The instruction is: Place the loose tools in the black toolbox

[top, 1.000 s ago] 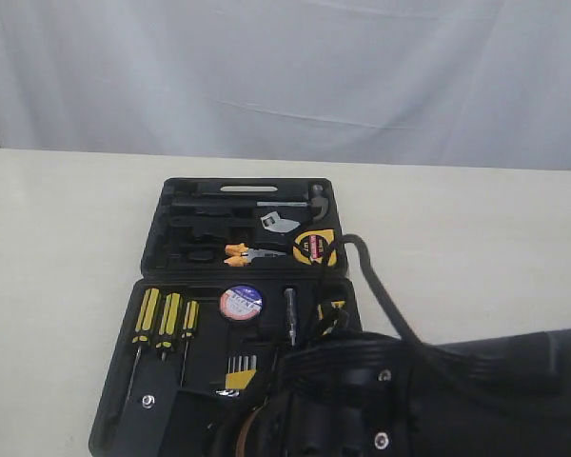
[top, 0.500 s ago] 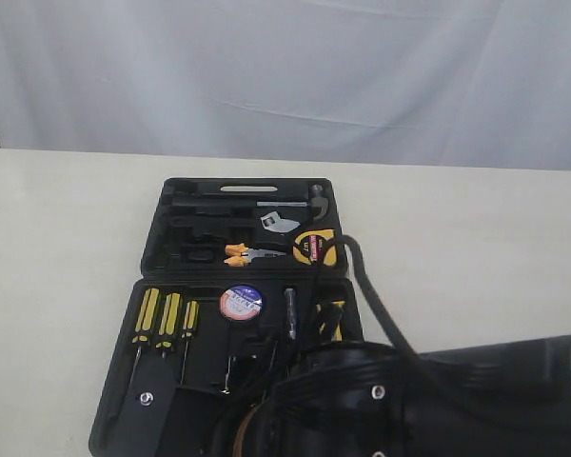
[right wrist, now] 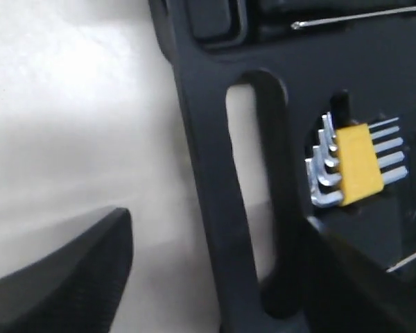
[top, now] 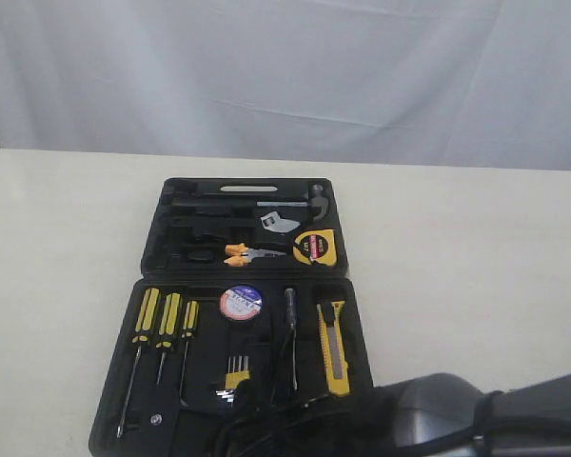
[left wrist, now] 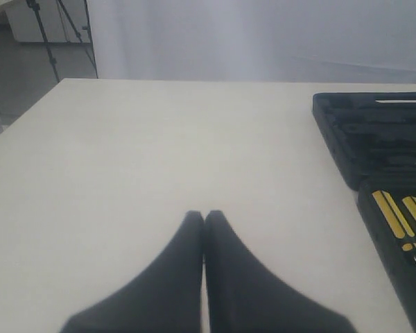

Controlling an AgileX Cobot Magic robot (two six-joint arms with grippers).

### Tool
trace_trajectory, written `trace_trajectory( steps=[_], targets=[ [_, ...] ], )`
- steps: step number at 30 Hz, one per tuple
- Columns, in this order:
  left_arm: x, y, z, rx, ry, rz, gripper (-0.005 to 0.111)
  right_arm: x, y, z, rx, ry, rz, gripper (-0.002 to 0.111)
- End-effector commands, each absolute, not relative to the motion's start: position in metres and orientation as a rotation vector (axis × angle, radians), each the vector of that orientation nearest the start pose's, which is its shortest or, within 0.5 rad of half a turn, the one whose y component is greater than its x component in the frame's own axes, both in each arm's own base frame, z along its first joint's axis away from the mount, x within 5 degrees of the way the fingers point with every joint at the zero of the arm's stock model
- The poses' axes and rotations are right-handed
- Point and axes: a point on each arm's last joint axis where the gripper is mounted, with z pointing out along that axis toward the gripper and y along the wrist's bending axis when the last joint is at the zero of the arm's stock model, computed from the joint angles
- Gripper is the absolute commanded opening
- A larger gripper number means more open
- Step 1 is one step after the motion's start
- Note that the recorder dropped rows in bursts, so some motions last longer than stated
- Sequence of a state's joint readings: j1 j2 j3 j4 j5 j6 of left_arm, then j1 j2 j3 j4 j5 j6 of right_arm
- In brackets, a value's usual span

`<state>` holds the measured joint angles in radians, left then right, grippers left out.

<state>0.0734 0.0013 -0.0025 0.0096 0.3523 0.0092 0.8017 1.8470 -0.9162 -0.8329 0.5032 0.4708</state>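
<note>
Matt black moulded plastic for the black toolbox [top: 155,249], centre of the exterior view, with a dull sheen only along its ribs. Smooth, matt cream top on the table [top: 57,248]. Soft white cloth, lightly creased, for the backdrop [top: 266,67] across the upper frame. Bright bare metal in the hex key set [right wrist: 321,177] — smooth yellow plastic for its clip [right wrist: 357,163]. Glossy yellow plastic on the yellow utility knife [top: 333,347], lower centre of the exterior view.
</note>
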Motion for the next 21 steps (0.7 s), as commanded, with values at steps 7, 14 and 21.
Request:
trace_trajectory(
  steps=[7,14,21],
  targets=[
    [0.053,0.004,0.182,-0.056,1.825,0.053,0.000,0.254,0.221,0.118,-1.383,2.284,-0.322,0.059],
    [0.053,0.004,0.182,-0.056,1.825,0.053,0.000,0.256,0.222,0.112,-1.399,2.287,-0.333,0.058],
    [0.053,0.004,0.182,-0.056,1.825,0.053,0.000,0.256,0.222,0.103,-1.423,2.299,-0.350,0.015]
  ],
)
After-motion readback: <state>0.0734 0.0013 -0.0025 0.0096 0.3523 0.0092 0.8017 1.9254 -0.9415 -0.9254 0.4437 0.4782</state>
